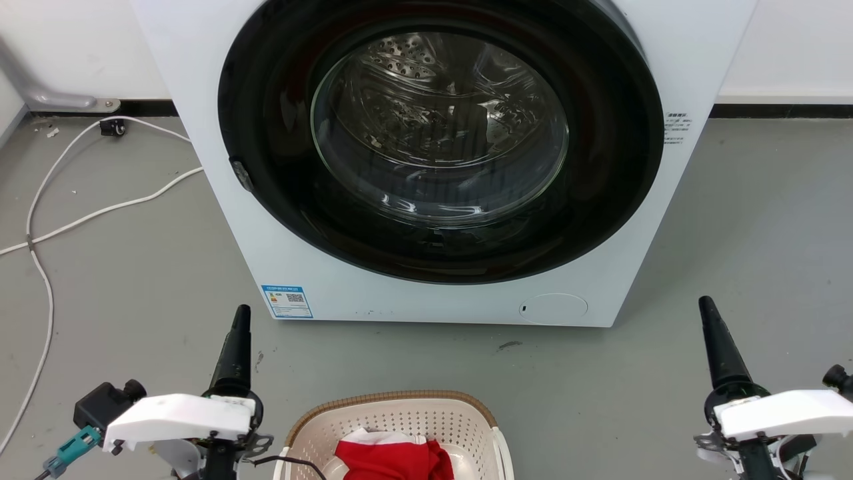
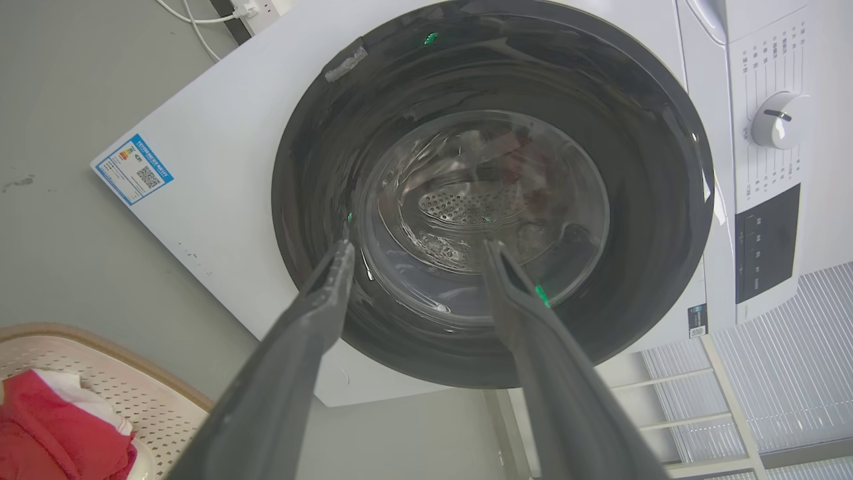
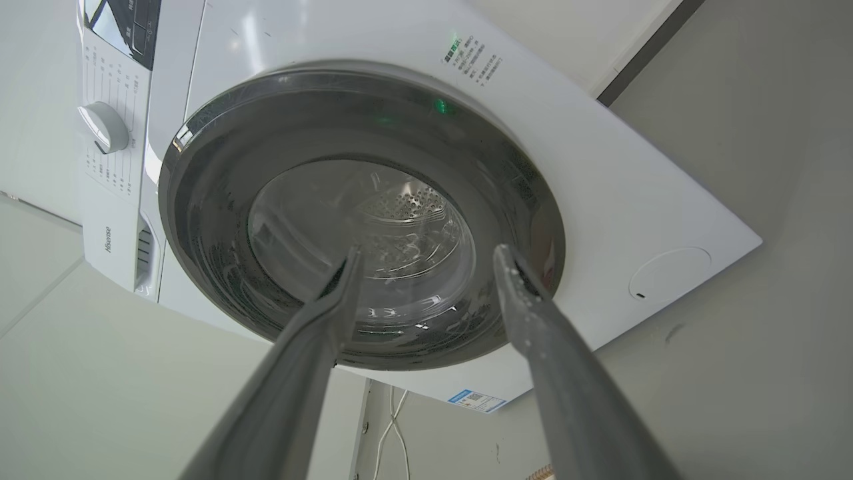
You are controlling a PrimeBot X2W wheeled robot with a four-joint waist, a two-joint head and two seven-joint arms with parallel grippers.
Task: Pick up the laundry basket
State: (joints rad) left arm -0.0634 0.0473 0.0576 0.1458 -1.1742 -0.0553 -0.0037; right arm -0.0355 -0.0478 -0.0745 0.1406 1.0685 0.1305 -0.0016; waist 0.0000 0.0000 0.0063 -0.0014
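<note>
The laundry basket [image 1: 400, 415], cream-white with perforated walls and a brown rim, sits on the grey floor at the bottom centre of the head view, in front of the washing machine. Red and white cloth [image 1: 393, 460] lies inside it. My left gripper [image 1: 240, 317] is to the basket's left and my right gripper [image 1: 706, 308] is far off to its right. Both point at the machine and touch nothing. In the left wrist view the left gripper [image 2: 418, 247] is open, with the basket [image 2: 100, 380] at the lower left. The right gripper [image 3: 428, 252] is open too.
The white washing machine [image 1: 220, 200] with its round dark door shut stands close ahead. White cables [image 1: 40, 220] trail over the floor on the left. Bare grey floor lies on both sides of the basket and to the machine's right.
</note>
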